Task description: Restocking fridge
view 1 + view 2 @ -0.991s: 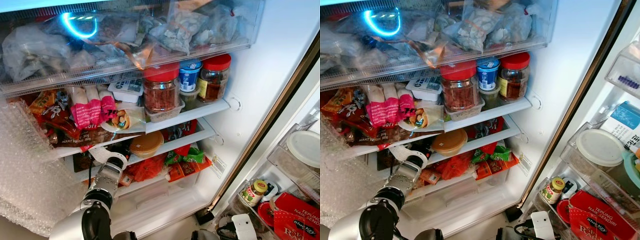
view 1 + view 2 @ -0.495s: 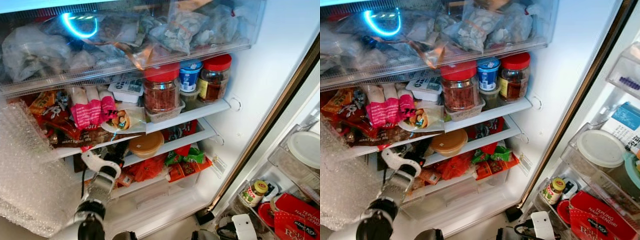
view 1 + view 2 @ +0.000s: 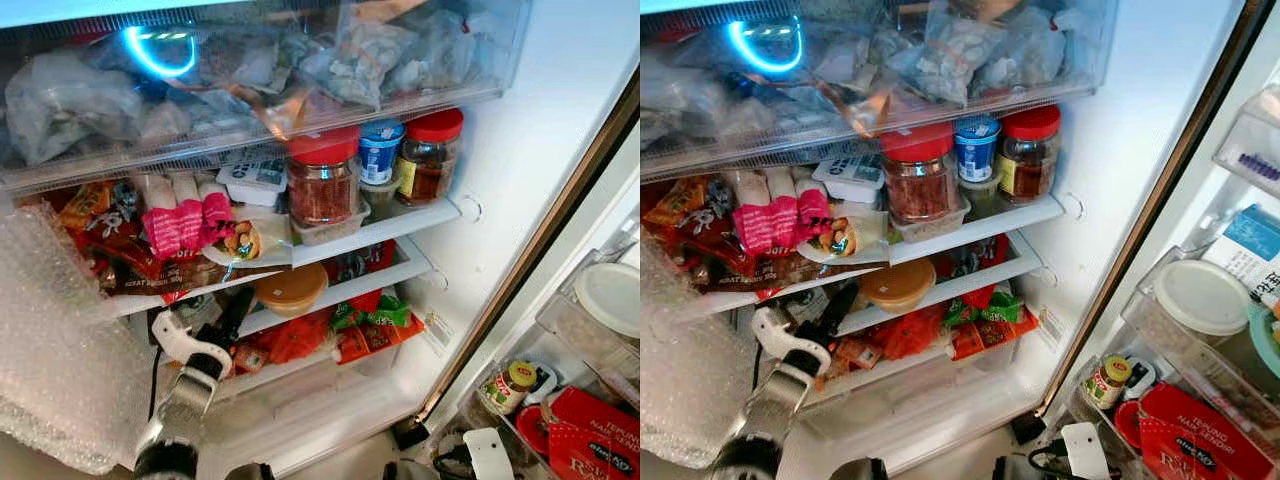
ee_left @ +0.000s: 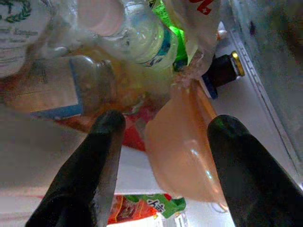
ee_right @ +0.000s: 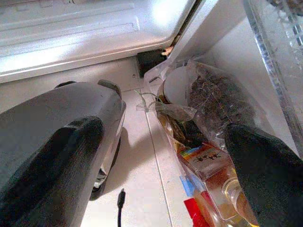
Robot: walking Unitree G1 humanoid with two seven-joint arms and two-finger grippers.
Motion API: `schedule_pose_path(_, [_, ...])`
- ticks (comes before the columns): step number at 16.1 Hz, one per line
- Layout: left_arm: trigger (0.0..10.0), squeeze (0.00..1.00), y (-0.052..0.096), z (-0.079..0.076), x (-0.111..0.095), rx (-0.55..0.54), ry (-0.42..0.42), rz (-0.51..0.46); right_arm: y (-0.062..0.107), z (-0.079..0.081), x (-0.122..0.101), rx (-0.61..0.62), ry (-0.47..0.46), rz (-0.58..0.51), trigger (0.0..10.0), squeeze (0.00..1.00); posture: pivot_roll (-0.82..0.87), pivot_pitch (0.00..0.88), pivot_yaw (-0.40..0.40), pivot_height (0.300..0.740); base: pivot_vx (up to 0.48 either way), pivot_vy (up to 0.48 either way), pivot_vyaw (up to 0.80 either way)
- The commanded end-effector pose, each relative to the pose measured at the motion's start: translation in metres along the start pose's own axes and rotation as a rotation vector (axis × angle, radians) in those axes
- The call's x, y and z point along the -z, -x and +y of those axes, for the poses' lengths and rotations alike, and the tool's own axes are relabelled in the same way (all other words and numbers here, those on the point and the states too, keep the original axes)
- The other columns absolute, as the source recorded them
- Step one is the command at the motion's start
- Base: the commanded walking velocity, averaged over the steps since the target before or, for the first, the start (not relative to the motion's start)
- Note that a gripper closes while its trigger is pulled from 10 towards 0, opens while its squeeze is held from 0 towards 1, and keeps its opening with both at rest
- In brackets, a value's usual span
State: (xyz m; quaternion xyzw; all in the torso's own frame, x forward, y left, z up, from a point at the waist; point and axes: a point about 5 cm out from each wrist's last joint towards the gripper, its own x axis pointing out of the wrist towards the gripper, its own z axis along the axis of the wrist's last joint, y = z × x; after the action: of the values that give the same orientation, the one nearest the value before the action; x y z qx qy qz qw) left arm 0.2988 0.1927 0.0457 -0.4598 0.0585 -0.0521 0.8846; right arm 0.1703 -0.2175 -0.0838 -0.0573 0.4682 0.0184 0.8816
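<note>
Two black fingers (image 4: 90,175) of the left hand (image 3: 215,318) are spread apart and empty inside the fridge's middle shelf (image 3: 345,290), where an orange lidded tub (image 3: 291,287) is seen just ahead of the hand and a clear plastic bottle (image 4: 142,33) lies beyond the fingertips in the left wrist view. Above the hand, a red-lidded jar (image 3: 321,180) is stood on the upper shelf. The right hand (image 5: 156,179) is held low by the door bins (image 5: 203,137), its fingers parted and holding nothing.
</note>
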Motion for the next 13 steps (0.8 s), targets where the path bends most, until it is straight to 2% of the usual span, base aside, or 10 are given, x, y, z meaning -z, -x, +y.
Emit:
schedule_pose_path(1, [10.0,0.0,0.002,-0.004,0.0,0.018,0.013,0.005,-0.001,0.005,-0.004,-0.016,0.009,-0.007,10.0,0.0,-0.05,0.0,-0.006,0.645,0.0,0.0,0.0])
schedule_pose_path(4, [10.0,0.0,0.011,-0.008,0.001,0.033,0.01,0.03,-0.002,0.005,-0.004,-0.017,0.012,-0.008,10.0,0.0,-0.05,0.0,-0.005,0.645,0.0,0.0,0.0])
schedule_pose_path(5, [10.0,0.0,0.014,-0.014,0.004,0.08,0.052,0.07,-0.002,0.005,-0.004,-0.017,0.013,-0.008,10.0,0.0,-0.05,0.0,-0.004,0.645,0.0,0.0,0.0])
schedule_pose_path(6, [10.0,0.0,0.017,-0.025,0.013,0.144,0.052,0.151,-0.002,0.005,-0.004,-0.018,0.016,-0.007,10.0,0.0,-0.05,0.0,-0.003,0.645,0.0,0.0,0.0])
schedule_pose_path(8, [10.0,0.0,0.019,-0.027,0.015,0.14,0.048,0.176,-0.002,0.006,-0.004,-0.018,0.018,-0.007,10.0,0.0,-0.05,0.0,0.0,0.645,0.0,0.0,0.0])
schedule_pose_path(11, [10.0,0.0,0.017,-0.028,0.017,0.126,0.036,0.204,-0.002,0.006,-0.004,-0.018,0.02,-0.007,10.0,0.0,-0.05,0.0,-0.004,0.645,0.0,0.0,0.0])
schedule_pose_path(13, [10.0,0.0,0.008,-0.033,0.019,0.138,0.045,0.218,-0.002,0.006,-0.005,-0.018,0.02,-0.007,10.0,0.0,-0.05,0.0,-0.011,0.645,0.0,0.0,0.0])
